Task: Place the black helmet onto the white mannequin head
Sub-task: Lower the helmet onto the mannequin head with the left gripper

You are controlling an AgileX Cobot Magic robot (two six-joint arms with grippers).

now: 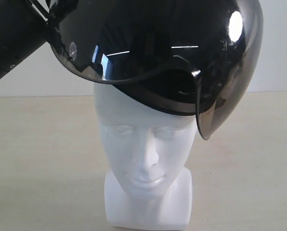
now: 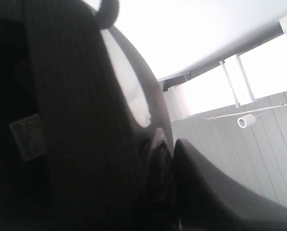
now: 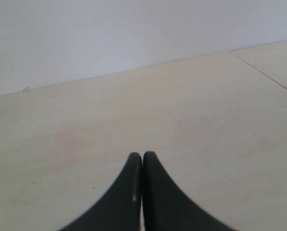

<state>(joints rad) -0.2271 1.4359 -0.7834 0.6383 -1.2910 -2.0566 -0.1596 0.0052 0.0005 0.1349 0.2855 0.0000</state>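
We are slanting our left arm (image 1: 13,36) in from the left edge of the exterior view. Its thick black forearm is angling upward to the left gripper (image 1: 48,18), which is sitting at the raised rim of the black helmet (image 1: 158,43). In the left wrist view one dark finger (image 2: 220,197) is lying along the outside of the shell, just beside the rim. The other finger is hiding behind the lining, so we cannot tell whether we are clamping the edge or only straddling it. We are pointing our right gripper (image 3: 142,157) forward and slightly down, its two black fingers (image 3: 160,197) pressing together at the tips with nothing between them.
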